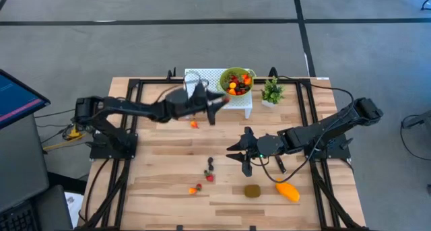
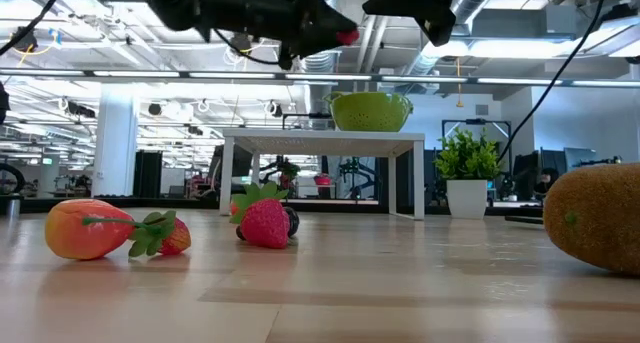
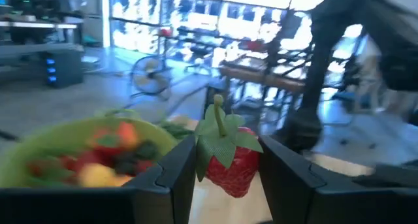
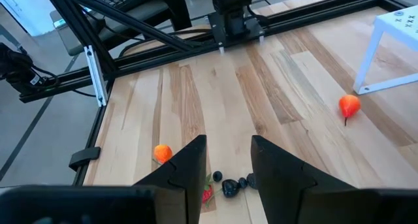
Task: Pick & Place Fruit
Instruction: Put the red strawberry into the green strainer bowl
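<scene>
From overhead, the left gripper [image 1: 219, 103] is smeared by motion, and the strawberry it carries cannot be made out there; it hangs above the table just beside the green bowl [image 1: 237, 81]. The left wrist view settles the matter: a red strawberry [image 3: 230, 162] with a green leafy cap and stem is pinched between the two dark fingers [image 3: 168, 178], with the fruit-filled bowl [image 3: 72, 152] blurred close by. In the low view only a red spot [image 2: 347, 36] shows at the tip of the raised arm.

The bowl sits on a small white stand [image 1: 212, 79] at the table's far side, heaped with red, orange and dark pieces too small to tell apart, beside a small potted plant [image 1: 272, 91].

The right gripper [image 1: 242, 155] hovers over the middle of the wooden table [image 1: 161, 163]. Its fingers [image 4: 189, 168] stand parted with nothing between them, above a cluster of dark berries and a red strawberry [image 1: 209, 167] partly cut off behind them in its wrist view.

An orange piece [image 1: 194, 124] lies alone near the stand. A small orange and red pair [image 1: 195, 188] lies nearer the front edge. The brown oval kiwi [image 1: 252, 190] and the orange-yellow mango [image 1: 287, 190] lie close together at the front right; in the low view the kiwi [image 2: 595, 218] is cut off by the frame edge.
</scene>
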### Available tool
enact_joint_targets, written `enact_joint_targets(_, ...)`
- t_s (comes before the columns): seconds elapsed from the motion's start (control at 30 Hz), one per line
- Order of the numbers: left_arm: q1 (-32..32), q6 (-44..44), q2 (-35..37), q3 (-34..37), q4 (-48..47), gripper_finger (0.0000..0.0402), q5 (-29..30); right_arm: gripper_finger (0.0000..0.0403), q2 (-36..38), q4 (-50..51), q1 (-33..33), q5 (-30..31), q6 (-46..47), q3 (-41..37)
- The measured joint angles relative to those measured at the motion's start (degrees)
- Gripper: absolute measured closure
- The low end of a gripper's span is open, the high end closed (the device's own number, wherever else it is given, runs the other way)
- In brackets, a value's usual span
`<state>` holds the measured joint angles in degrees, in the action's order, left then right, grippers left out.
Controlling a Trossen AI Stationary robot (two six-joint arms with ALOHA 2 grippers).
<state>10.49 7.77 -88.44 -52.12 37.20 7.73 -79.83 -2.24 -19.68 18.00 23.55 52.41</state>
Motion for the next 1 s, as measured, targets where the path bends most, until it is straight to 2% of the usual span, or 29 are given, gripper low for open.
enact_joint_targets(0.1, 2.9, -3.4, 0.0, -3.1, -5.3, 0.0261, -0.7, 0.0288, 0.0, 0.0, 0.0, 0.0, 0.0, 0.0)
enact_joint_targets(0.2, 5.7, -7.4, 0.0, -4.8, -6.3, 0.0261, -1.1, 0.0288, 0.0, 0.0, 0.0, 0.0, 0.0, 0.0)
enact_joint_targets(0.43, 11.3, -9.1, -1.6, -5.8, -9.8, 0.0261, -0.8, 0.0288, 0.0, 0.0, 0.0, 0.0, 0.0, 0.0)
enact_joint_targets(0.73, 12.8, -12.1, -6.6, -5.7, -9.7, 0.0261, -4.2, 0.0288, 0.0, -0.4, 0.0, 0.0, 0.0, 0.0)
enact_joint_targets(1.0, 12.6, -13.6, -7.0, -5.7, -5.1, 0.0257, -6.2, 0.0288, 0.0, -0.4, 0.0, 0.0, 0.0, 0.0)
